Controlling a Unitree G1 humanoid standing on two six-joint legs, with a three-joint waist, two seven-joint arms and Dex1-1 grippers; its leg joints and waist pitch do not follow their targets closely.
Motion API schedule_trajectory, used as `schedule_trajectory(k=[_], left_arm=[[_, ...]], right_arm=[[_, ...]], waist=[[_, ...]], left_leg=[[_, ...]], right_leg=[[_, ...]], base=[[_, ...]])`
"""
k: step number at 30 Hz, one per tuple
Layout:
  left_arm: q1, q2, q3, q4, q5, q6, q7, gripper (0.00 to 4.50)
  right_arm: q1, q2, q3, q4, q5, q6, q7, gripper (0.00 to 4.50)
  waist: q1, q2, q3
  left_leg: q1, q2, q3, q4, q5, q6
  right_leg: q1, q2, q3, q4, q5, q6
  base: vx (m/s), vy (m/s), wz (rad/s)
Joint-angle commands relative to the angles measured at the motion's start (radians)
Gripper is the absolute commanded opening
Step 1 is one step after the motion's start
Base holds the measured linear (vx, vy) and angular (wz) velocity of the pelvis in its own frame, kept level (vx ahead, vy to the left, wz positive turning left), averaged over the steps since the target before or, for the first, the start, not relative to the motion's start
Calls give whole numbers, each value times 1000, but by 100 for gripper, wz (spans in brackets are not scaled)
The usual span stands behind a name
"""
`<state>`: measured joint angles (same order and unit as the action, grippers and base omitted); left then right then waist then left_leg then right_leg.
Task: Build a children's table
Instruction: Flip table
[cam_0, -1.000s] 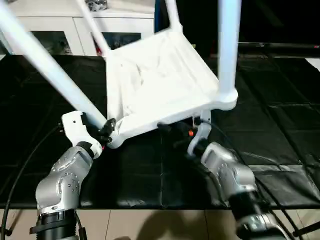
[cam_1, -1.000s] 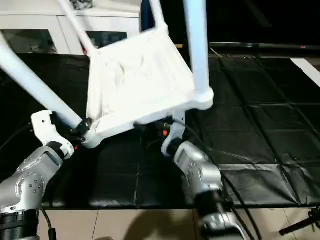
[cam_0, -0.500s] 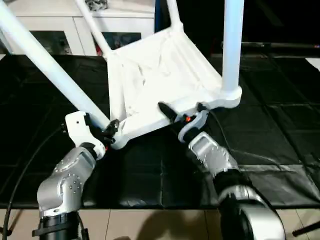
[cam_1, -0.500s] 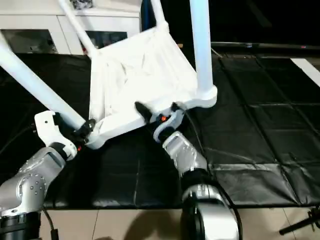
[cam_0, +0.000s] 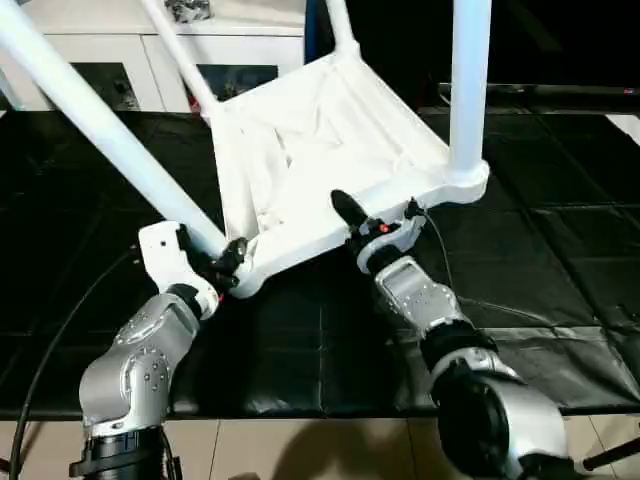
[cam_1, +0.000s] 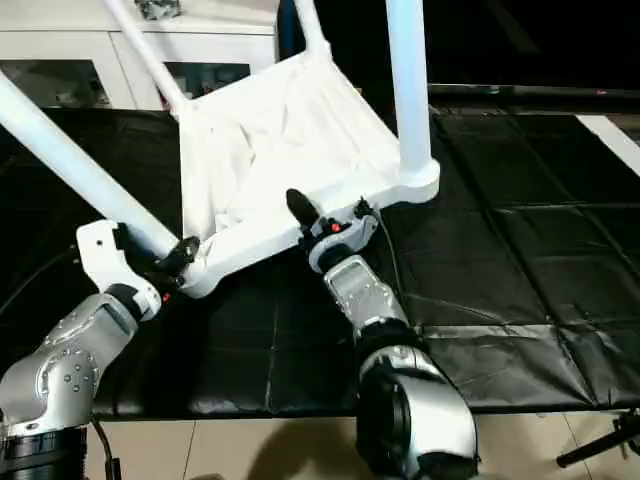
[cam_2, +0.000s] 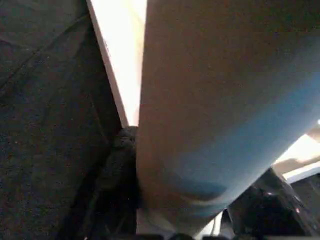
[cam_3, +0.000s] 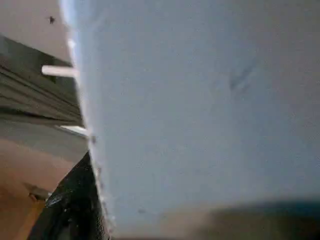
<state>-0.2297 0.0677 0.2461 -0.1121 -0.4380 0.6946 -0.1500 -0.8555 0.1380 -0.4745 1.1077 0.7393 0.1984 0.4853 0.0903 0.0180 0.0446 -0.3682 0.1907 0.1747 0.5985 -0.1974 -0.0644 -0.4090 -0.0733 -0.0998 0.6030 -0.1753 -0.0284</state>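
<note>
The children's table is upside down and tilted, its ribbed underside facing me and its white legs pointing up. My left gripper is shut on the base of the near left leg, at the corner socket; the left wrist view has that leg between the black fingers. My right gripper straddles the tabletop's near rim beside the near right leg, jaws still apart, one finger lying over the ribbed side. The right wrist view presents the white plastic very close.
A black sheet covers the work table under the children's table. A white cabinet with glass fronts stands behind it. Cables trail from my right forearm. Light tiled floor runs along the sheet's near edge.
My right gripper has risen from under the near rim onto it, and its jaws have narrowed. The table has tipped slightly. My left grip on the leg is unchanged.
</note>
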Motion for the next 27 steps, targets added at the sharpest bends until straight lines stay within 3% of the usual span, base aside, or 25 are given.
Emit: schedule_trajectory(k=[1,4,5,9,10,15,20,22,27], left_arm=[[12,-25,-48,-13,-74,42,-67,214],[19,-20,-58,-23,-81,52,-81,214],[28,-11,-66,-32,-80,61,-91,214],[42,5,-72,-44,-78,70,-106,214],[44,8,-72,-46,-77,71,-108,214],[47,25,-71,-47,-59,59,-121,214],[55,47,-64,-40,-55,42,-149,214],[62,69,-56,-36,-65,43,-177,284],[107,157,-54,-40,-92,64,-282,319]], right_arm=[[-59,24,-8,-10,11,-19,-4,287],[-65,16,-20,0,13,-35,-10,285],[-72,12,-28,12,11,-46,-6,262],[-78,6,-32,27,-3,-68,-4,242],[-79,4,-30,30,-8,-73,-3,213],[-81,-3,-34,35,-16,-78,8,202],[-73,-14,-25,17,-35,-94,14,198],[-67,-22,-14,6,-49,-108,13,198],[-63,-42,-16,-22,-58,-133,6,198]], waist=[[6,0,-70],[6,1,-71],[6,1,-71],[4,-1,-69],[4,-2,-68],[4,-5,-66],[1,-1,-69],[1,-1,-69],[2,0,-75]], left_leg=[[6,41,-10,-61,-60,73],[5,41,-10,-60,-52,78],[6,41,-9,-60,-57,79],[4,39,-8,-61,-76,76],[3,38,-8,-61,-76,75],[4,38,-8,-62,-96,69],[3,38,-9,-60,-77,71],[2,37,-8,-59,-69,76],[1,34,-7,-53,-16,105]], right_leg=[[61,-77,53,-49,-100,-222],[61,-76,53,-47,-83,-226],[60,-76,53,-47,-83,-227],[61,-77,53,-50,-115,-224],[61,-76,54,-51,-120,-220],[58,-75,54,-54,-162,-205],[58,-72,53,-50,-129,-209],[58,-73,53,-48,-116,-214],[55,-69,53,-35,-39,-238]], base=[[0,0,0],[0,0,0],[0,0,0],[0,0,0],[0,0,0],[0,0,0],[0,0,0],[0,0,0],[0,0,0]])
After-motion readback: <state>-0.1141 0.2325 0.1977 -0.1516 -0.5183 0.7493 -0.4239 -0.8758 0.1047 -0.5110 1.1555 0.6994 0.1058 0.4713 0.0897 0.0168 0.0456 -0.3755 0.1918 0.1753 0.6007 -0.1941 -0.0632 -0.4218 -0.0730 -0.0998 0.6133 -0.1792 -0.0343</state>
